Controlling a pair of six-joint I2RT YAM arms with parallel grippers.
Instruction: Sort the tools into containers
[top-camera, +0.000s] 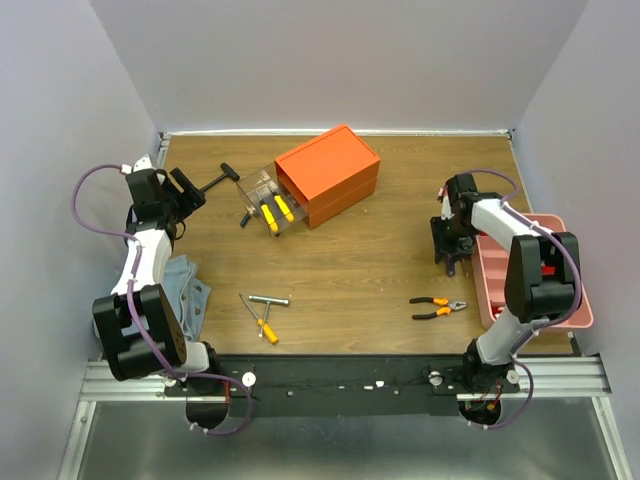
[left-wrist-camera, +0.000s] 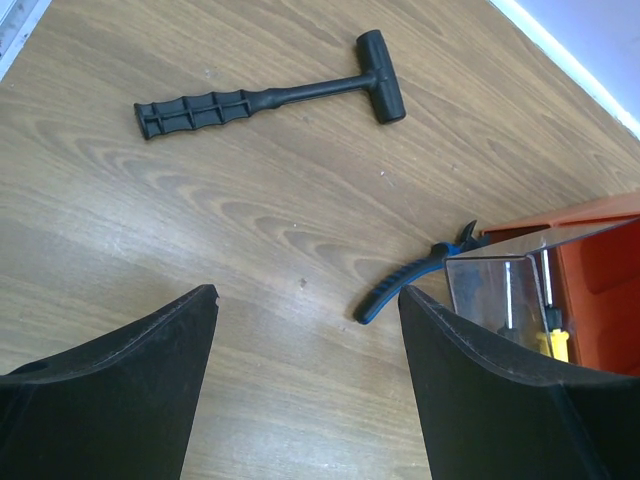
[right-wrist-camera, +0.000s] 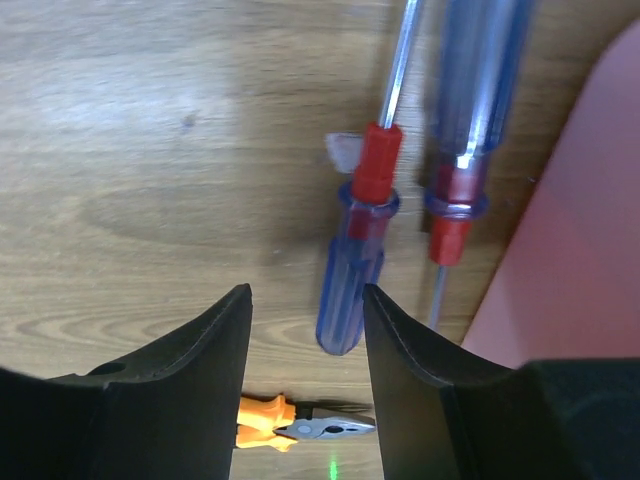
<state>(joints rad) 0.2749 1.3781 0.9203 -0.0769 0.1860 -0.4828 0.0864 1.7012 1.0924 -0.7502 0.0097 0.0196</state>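
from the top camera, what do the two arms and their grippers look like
Both the left arm and the right arm have white links between bulky black joint housings, and a purple cable loops along each. The left gripper and right gripper are matte black with broad, wedge-shaped fingers.

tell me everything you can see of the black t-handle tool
The black T-handle tool is all matte black, plastic or rubber by its look: a ribbed grip, a thinner neck, a short crossbar at one end. It lies flat on the wooden table near the back left, apart from the blue pliers. Nothing but the table touches it.
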